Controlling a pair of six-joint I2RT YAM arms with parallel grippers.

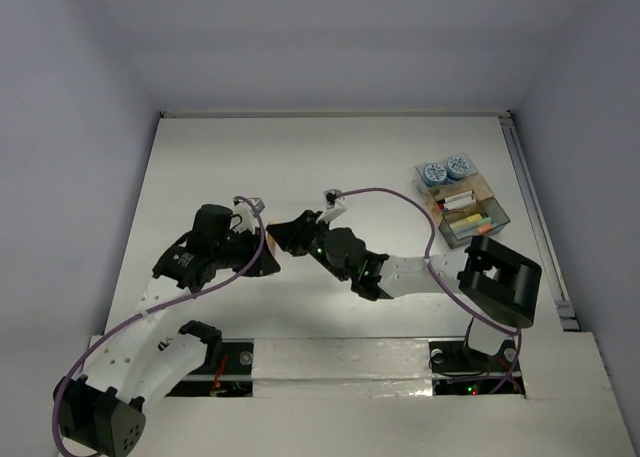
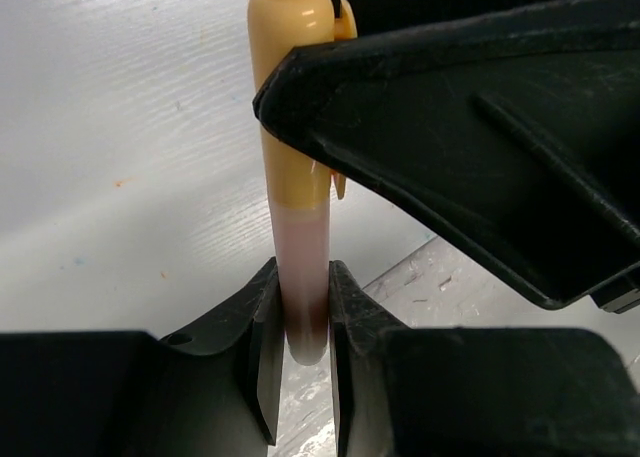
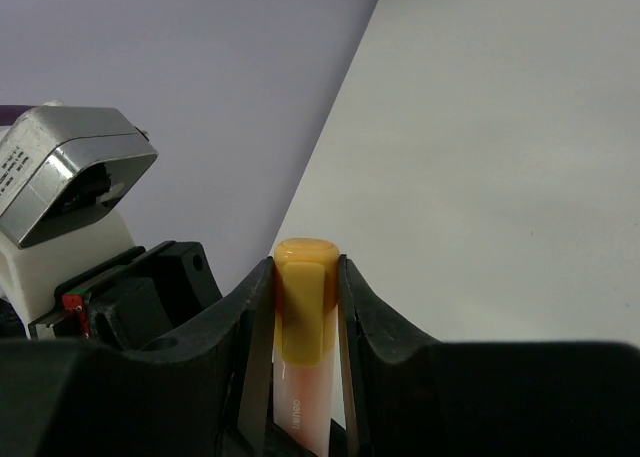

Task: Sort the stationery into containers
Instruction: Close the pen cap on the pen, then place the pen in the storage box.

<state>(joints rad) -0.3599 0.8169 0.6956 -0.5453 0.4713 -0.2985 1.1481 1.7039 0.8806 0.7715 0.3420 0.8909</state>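
A marker with a yellow cap [image 3: 303,312] and a pale pink barrel [image 2: 297,247] is gripped at both ends. My left gripper [image 2: 303,312] is shut on the barrel's rounded end. My right gripper [image 3: 305,277] is shut on the yellow cap, and its black finger [image 2: 480,147] crosses the left wrist view. In the top view the two grippers meet above the table's middle, left gripper [image 1: 262,257] against right gripper [image 1: 290,235], and the marker shows in part as an orange strip between them. The clear divided container [image 1: 488,199] sits at the right and holds coloured sticks.
Two round blue-and-white rolls [image 1: 445,169] stand at the container's far end. A purple cable [image 1: 400,192] loops over the right arm. The left arm's wrist camera housing [image 3: 70,172] is close on the left of the right wrist view.
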